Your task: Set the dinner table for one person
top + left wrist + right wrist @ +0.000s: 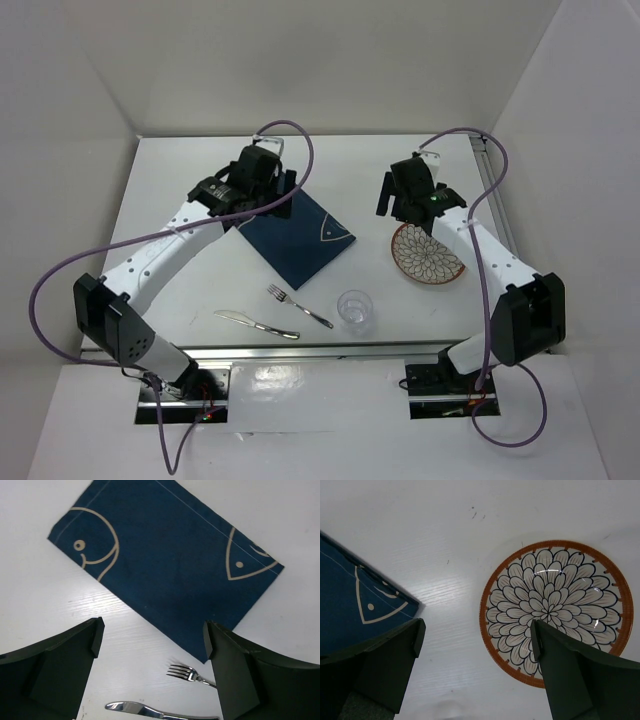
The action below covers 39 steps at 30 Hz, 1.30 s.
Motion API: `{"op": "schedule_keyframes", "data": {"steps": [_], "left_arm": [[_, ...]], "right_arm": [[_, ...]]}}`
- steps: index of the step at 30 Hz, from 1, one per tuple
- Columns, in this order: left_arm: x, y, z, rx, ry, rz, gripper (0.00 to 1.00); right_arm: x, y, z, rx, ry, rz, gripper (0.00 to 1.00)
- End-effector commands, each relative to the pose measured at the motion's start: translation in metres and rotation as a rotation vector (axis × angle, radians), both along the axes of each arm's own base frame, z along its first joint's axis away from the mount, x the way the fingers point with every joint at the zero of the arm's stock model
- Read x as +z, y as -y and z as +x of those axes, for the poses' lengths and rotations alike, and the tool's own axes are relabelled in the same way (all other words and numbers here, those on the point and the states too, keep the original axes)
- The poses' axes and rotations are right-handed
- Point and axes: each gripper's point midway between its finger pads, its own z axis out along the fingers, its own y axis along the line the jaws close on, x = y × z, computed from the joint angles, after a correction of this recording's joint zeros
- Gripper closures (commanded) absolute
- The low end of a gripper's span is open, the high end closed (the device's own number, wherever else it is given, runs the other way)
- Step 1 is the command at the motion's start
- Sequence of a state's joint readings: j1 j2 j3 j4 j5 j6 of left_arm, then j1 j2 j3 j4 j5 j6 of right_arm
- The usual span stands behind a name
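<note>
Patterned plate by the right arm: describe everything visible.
The plate is round and glossy like glazed ceramic: white, filled by a dark-outlined flower of petals, with an orange-brown rim. It lies flat and empty on the dinner table, right of the placemat and apart from it. The open right gripper hangs above; nothing touches the plate.

Left arm (160, 255) extends from near-left base forward, bends inward to the right. Left tool (283, 195) (152, 635) points aslant, halfway between down and level, jaws wide apart, nothing between them. Right arm (490, 250) rises from near-right base, reaches forward and inward to the left. Right tool (395, 205) (477, 630) points aslant too, jaws spread just as wide, empty. The two tools are well apart.
</note>
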<state>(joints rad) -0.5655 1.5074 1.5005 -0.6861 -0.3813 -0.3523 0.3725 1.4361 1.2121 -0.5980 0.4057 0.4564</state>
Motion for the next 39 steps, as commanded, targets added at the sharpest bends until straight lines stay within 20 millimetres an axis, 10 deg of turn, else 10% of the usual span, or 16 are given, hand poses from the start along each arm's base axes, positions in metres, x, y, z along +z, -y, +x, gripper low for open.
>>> {"op": "schedule_keyframes", "data": {"steps": [1,13,26,33,39], "left_arm": [[0.008,0.032,0.006,-0.087,0.005,-0.122,0.00],[-0.028,0.099,0.028,-0.208,-0.097,-0.067,0.10],[-0.134,0.166,0.059,-0.276,-0.264,0.017,0.39],[-0.155,0.202,0.050,-0.379,-0.286,0.005,0.22],[-0.185,0.199,0.051,-0.360,-0.311,0.105,0.32]], "right_arm": [[-0.010,0.001,-0.009,-0.033,-0.061,0.006,0.00],[-0.020,-0.011,-0.030,0.027,-0.105,0.088,0.00],[0.004,0.015,-0.074,-0.003,-0.032,0.144,0.00],[0.013,0.005,-0.096,0.029,0.005,0.258,0.00],[0.011,0.011,-0.108,0.000,-0.014,0.269,0.00]]}}
